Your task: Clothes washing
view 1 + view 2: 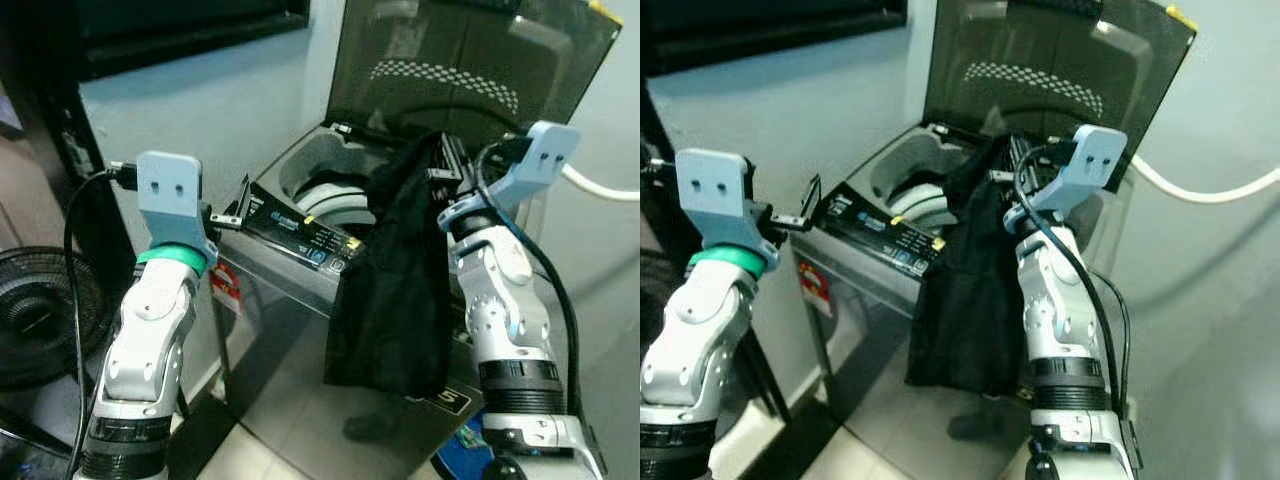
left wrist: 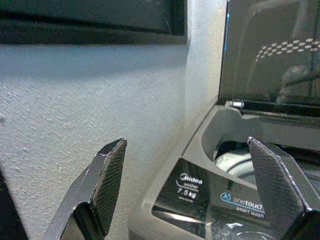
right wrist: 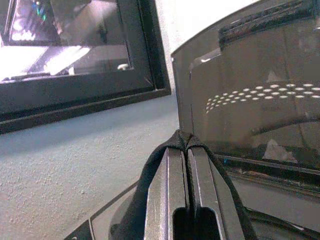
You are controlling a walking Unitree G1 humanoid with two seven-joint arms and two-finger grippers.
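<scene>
Grey wall (image 1: pixel 230 120), fan (image 1: pixel 40 310) beside open washer (image 1: pixel 300 235), black garment (image 1: pixel 395 270) in right pincer (image 1: pixel 445 165).

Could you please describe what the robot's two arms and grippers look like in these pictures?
Both arms are silver with black joint bands. The left arm has a green wrist ring; each wrist carries a pale blue camera block fed by black cables. The left gripper and right gripper have long black, flat, textured fingers.

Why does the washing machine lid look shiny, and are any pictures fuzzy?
Right wrist view: the raised lid is glossy, with its own pattern of light dots; the window is glary. Left eye view: slightly soft, and the black garment shows almost no folds. Left wrist view: the fingertips are sharp.
</scene>
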